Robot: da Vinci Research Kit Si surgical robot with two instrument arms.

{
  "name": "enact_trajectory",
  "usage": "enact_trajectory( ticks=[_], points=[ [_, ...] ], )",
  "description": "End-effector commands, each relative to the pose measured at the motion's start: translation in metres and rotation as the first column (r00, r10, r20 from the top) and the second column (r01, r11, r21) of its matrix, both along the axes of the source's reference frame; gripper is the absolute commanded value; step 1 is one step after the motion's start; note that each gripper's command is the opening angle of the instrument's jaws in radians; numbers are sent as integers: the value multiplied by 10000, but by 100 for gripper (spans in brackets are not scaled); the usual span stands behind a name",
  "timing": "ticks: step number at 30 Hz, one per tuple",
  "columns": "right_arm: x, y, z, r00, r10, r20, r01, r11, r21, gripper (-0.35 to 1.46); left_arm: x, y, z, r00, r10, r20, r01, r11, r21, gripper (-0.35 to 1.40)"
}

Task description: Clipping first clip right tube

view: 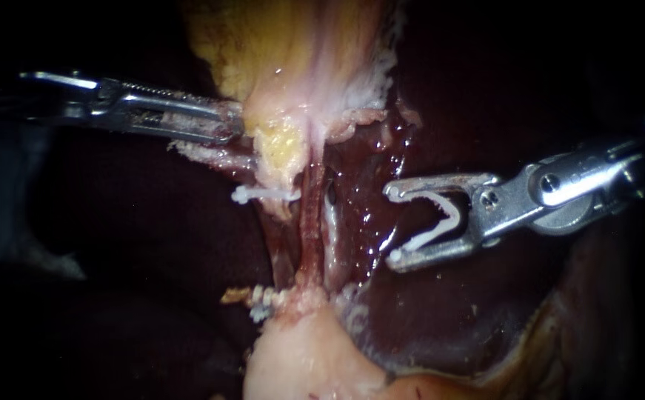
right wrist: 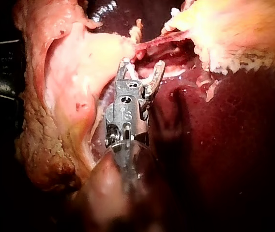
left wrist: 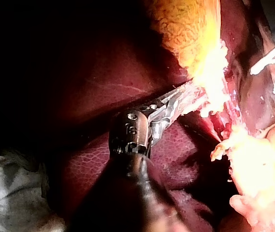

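Observation:
A thin red tube (view: 311, 222) runs from the gallbladder's pale yellow neck (view: 292, 89) down to a pale mound of tissue (view: 300, 355). My right instrument (view: 393, 224) stands just right of the tube without touching it. Its jaws are spread wide, with an unclosed white clip (view: 433, 222) seated against both. In the right wrist view these jaws (right wrist: 142, 65) point at the stretched tube (right wrist: 159, 41). My left instrument (view: 226, 122) is shut on tissue at the gallbladder neck and holds it taut; its own view shows the jaws (left wrist: 178, 101) on pale tissue.
Two white clips sit left of the red tube, one high (view: 259, 195) and one low (view: 263, 300). Dark red liver (view: 485, 311) lies behind and around everything. A paler strand (view: 333, 230) runs just right of the tube.

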State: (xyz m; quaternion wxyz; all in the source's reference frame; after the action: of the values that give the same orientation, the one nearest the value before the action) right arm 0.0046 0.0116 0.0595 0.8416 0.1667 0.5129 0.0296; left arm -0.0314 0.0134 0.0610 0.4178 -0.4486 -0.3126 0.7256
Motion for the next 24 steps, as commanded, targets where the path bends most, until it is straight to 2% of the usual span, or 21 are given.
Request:
enact_trajectory(
  ticks=[1,7,12,18,24],
  points=[
    [0,0,0,10000,-3,-1,3,10000,-2,50,0,0,-1,10000,-1,0,1,10000,1,-35],
    [0,0,0,10000,-3,-2,3,10000,-2,50,4,1,-6,10000,22,24,-22,10000,31,-35],
    [0,0,0,10000,-5,-2,5,10000,-1,50,14,5,-26,9999,-89,123,88,9999,76,-35],
    [-1,0,0,10000,-4,-2,4,10000,-1,50,32,17,-60,9989,-411,212,409,9991,129,-35],
    [-1,0,0,10000,-4,-2,4,10000,0,50,61,36,-90,9969,-757,217,755,9971,91,-35]
  ],
)
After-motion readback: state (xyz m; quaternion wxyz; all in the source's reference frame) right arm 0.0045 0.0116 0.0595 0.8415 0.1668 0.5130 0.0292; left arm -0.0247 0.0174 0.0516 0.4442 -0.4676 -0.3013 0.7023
